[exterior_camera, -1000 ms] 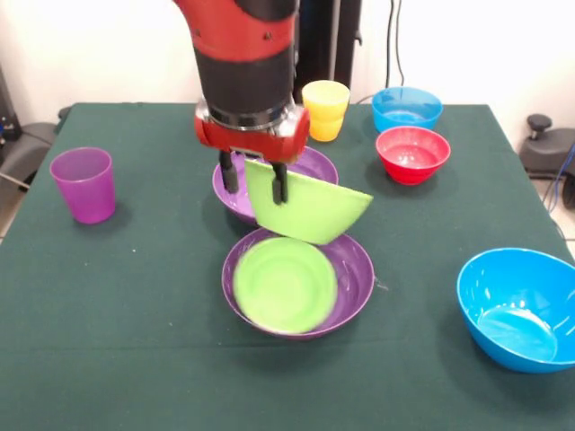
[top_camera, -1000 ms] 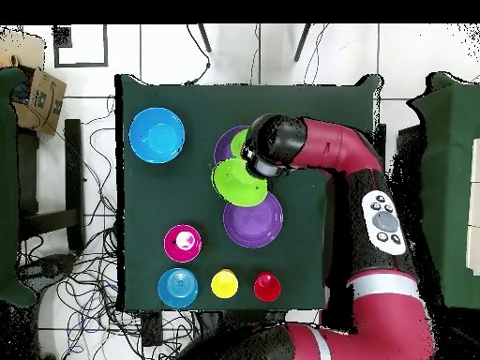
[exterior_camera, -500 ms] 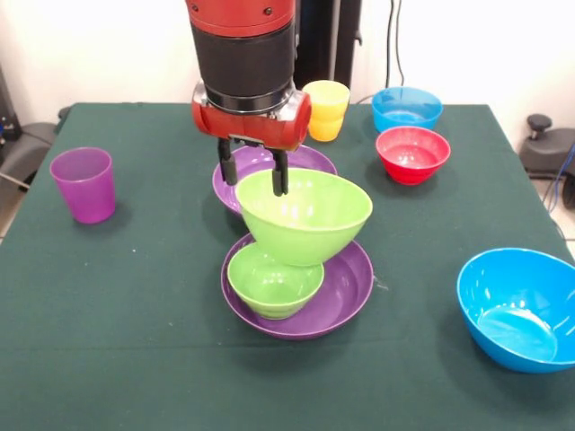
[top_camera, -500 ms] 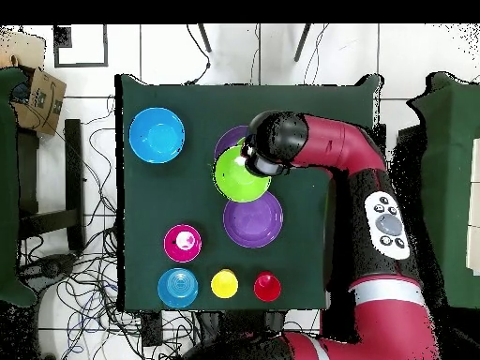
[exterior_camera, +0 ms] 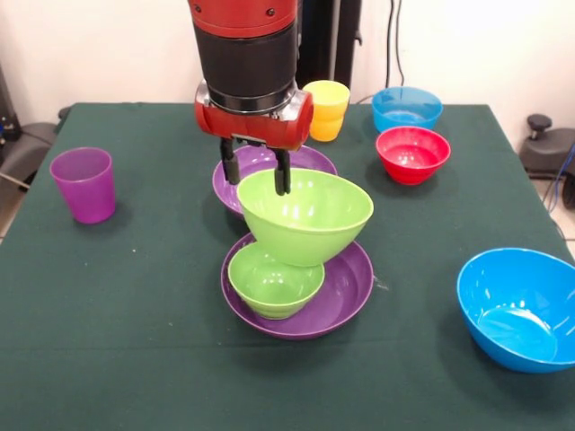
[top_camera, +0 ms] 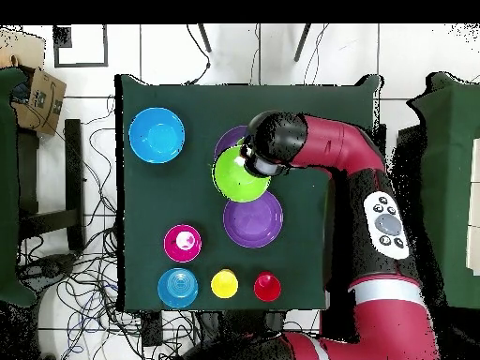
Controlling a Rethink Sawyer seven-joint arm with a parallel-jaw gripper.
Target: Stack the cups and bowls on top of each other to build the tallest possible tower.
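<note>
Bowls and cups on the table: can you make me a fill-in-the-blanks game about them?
1. The gripper is open at the rim of the big ____ bowl.
2. The small green bowl sits inside a ____ bowl.
3. The cup standing alone is ____.

Missing words: lime green; purple; purple

Front camera close, angled down; overhead camera straight down, farther; both share table point(exterior_camera: 108, 296).

Dark green tablecloth point(exterior_camera: 117, 296), cardboard box point(top_camera: 36, 97) at ten o'clock off the table, tangled cables point(top_camera: 94, 178) across white floor tiles
</note>
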